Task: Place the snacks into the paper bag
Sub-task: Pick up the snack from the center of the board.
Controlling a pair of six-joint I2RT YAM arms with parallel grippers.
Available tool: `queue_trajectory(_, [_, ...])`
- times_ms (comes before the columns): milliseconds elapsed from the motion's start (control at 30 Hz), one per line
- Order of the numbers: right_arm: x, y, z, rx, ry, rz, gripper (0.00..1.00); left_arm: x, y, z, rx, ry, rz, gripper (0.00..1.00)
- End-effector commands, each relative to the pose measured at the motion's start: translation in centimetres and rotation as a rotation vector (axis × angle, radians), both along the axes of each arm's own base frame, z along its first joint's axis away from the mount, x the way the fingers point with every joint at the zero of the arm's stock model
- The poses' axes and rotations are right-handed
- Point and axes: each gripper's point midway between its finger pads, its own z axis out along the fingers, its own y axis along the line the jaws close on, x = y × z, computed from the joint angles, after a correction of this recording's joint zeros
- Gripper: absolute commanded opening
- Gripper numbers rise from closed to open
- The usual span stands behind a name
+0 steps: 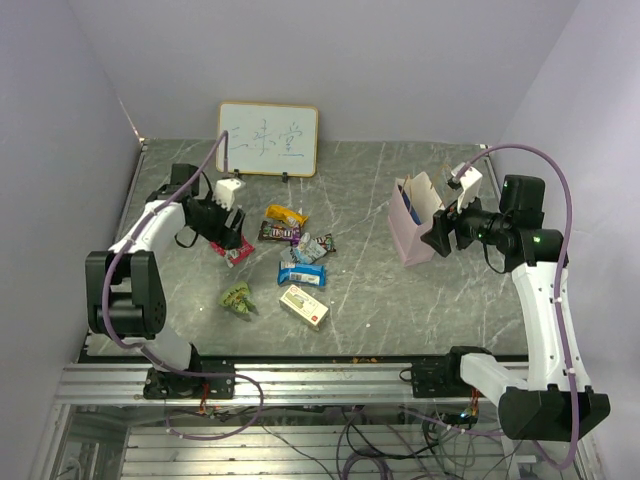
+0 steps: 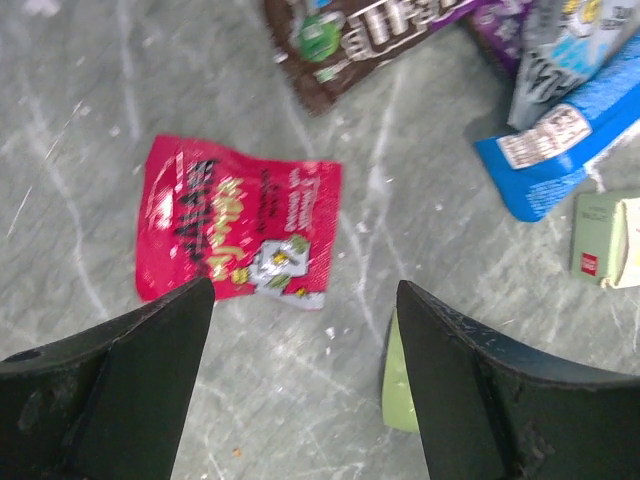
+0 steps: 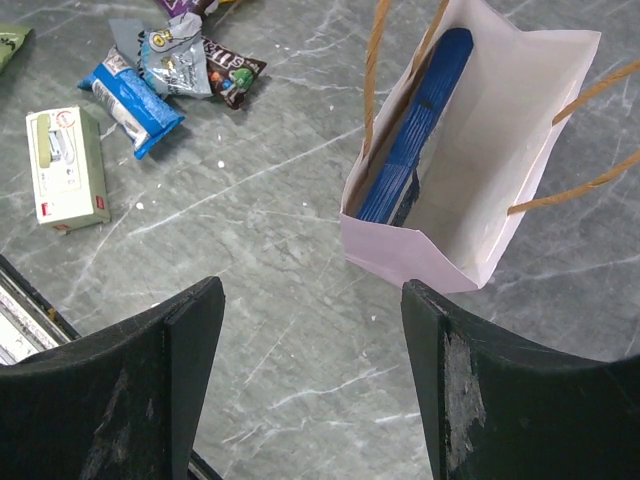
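Top external view, from the left: the left gripper (image 1: pixel 228 238) hangs over a red packet (image 2: pixel 235 235) lying flat on the table, well apart from the paper bag (image 1: pixel 408 232). Its jaws stand wide apart with nothing between them. To take this snack cleanly, I judge the fingers should come straight down astride the packet, press lightly against the table, and close across the crinkled wrapper near its middle rather than on a corner. A green packet (image 1: pixel 238 298) lies near and should stay out of the pinch.

In the middle lie an orange packet (image 1: pixel 286 214), a brown packet (image 1: pixel 280 232), a silver packet (image 1: pixel 316 245), a blue bar (image 1: pixel 301 272) and a pale box (image 1: pixel 303 306), all outside the bag.

To the right, the pink bag stands upright and open-mouthed, a dark blue packet (image 3: pixel 415 130) already inside against one wall. The right gripper (image 3: pixel 312 290) is poised just beside it, jaws apart and empty.

The table (image 1: pixel 380 300) is grey stone-patterned and smooth, so wrappers may slide. A white writing board (image 1: pixel 268 140) leans at the back; pale lilac walls close in three sides.
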Motion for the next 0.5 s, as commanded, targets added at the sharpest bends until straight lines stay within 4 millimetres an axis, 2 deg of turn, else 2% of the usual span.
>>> queue_trajectory(0, [-0.6,0.4,0.5,0.015,-0.009,0.01,0.71,-0.9,-4.4,1.5,-0.029,-0.071,-0.171,0.84])
queue_trajectory(167, [-0.6,0.7,0.7,0.039,0.002,0.01,0.71,-0.9,-8.8,0.5,-0.032,-0.098,-0.284,0.79])
queue_trajectory(333, [-0.6,0.7,0.1,0.032,0.009,0.017,0.7,-0.9,-12.1,-2.0,-0.053,-0.007,-0.341,0.7])
queue_trajectory(467, [-0.9,1.0,-0.2,0.042,0.005,0.031,0.7,-1.3,-14.2,-3.2,-0.126,0.095,-0.364,0.61])
